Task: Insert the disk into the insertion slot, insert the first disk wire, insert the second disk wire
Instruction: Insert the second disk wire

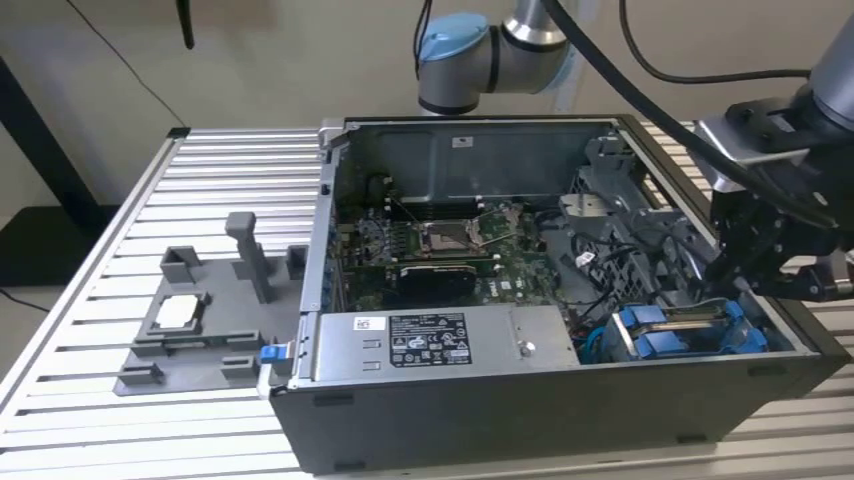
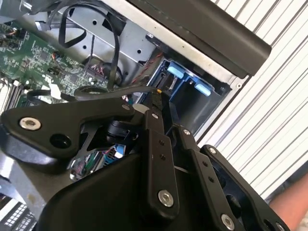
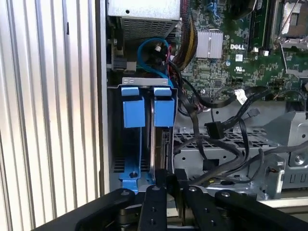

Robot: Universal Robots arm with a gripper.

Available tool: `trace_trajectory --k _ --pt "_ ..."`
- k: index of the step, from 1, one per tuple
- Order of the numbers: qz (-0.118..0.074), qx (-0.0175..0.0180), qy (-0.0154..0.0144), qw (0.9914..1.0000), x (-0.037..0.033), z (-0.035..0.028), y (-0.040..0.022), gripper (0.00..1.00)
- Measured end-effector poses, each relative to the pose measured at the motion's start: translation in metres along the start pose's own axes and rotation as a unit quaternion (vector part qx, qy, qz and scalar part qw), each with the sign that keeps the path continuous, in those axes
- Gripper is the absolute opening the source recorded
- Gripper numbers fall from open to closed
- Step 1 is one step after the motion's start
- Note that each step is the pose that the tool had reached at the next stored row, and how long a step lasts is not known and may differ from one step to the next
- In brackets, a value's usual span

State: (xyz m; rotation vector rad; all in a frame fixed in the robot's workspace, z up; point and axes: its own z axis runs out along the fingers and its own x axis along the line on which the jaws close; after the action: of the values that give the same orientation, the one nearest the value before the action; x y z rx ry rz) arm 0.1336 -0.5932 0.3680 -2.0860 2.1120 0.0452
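Disk (image 3: 162,144) stands edge-on in the drive slot (image 1: 683,338), lower right of the exterior view, grey side between blue tabs. Gripper (image 3: 171,179) is right at it; can't tell if it's clamped.

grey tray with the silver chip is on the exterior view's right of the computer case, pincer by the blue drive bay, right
No. The exterior view shows the grey tray with the silver chip on that view's left of the computer case. The pincer is by the blue drive bay.
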Motion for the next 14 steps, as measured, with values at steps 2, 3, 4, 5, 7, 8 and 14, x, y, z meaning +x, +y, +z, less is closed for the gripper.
trace_trajectory --k 2,3,4,5,7,8,14 --pt "0.006 -0.0020 0.0006 0.99998 -0.0001 0.0014 0.0002 0.20" --pt "0.009 -0.0027 0.0007 0.99995 -0.0002 0.0022 0.0003 0.20" --pt "0.012 -0.0031 0.0008 0.99992 -0.0003 0.0031 0.0003 0.20" --pt "0.014 -0.0036 0.0009 0.99989 -0.0005 0.0038 0.0004 0.20" --pt "0.018 -0.0042 0.0010 0.99982 -0.0011 0.0053 0.0005 0.20" --pt "0.019 -0.0051 0.0011 0.99981 -0.0016 0.0065 0.0006 0.20" --pt "0.019 -0.0102 0.0014 0.99976 -0.0038 0.0099 -0.0011 0.20"
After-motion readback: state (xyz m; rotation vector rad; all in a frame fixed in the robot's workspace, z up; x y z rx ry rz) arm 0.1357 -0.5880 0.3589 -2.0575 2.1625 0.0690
